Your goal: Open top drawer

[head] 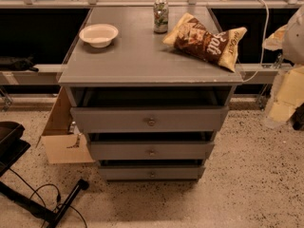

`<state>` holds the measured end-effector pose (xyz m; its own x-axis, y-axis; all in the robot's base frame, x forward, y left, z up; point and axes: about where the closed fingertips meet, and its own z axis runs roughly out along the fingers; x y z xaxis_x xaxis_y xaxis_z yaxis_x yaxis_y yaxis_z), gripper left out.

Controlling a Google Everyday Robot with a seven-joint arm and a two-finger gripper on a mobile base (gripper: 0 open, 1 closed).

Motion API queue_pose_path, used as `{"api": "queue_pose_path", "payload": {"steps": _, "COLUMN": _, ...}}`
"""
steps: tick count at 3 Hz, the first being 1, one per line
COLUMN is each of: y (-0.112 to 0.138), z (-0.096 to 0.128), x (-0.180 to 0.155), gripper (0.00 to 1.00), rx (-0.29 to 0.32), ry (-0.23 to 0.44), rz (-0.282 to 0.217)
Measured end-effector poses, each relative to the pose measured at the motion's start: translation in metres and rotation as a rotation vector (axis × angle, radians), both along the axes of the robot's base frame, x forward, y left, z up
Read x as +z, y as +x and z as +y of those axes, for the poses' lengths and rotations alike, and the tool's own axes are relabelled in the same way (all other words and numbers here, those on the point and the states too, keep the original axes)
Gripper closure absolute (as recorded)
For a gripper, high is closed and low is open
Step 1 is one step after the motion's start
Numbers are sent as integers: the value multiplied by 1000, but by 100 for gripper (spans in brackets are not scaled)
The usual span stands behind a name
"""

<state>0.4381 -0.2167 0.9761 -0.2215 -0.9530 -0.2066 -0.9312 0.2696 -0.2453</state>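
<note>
The top drawer (pixel 118 119) is the widest grey front of the grey cabinet (pixel 142 56), with a small round metal knob (pixel 151 122) at its middle. It stands pulled out a little, with a dark gap above its front. The two narrower drawers below (pixel 118 151) (pixel 123 173) also stick out slightly. My gripper (pixel 286 98) shows as a pale cream shape at the right edge of the view, below a pale part of my arm (pixel 295 32). It is well to the right of the cabinet and apart from the knob.
On the cabinet top lie a white bowl (pixel 98 34), a drink can (pixel 160 16) and a brown chip bag (pixel 205 41). A cardboard box (pixel 61 141) leans at the cabinet's left side. A black stand with cables (pixel 42 208) is at the lower left on the speckled floor.
</note>
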Motion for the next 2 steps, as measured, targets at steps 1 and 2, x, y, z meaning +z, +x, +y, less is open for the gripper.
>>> {"api": "queue_pose_path", "payload": {"steps": 1, "y": 0, "z": 0, "x": 0, "gripper": 0, "rx": 0, "ry": 0, "rz": 0}}
{"api": "queue_pose_path", "payload": {"steps": 2, "y": 2, "z": 14, "x": -23, "gripper": 0, "rx": 44, "ry": 7, "rz": 10}}
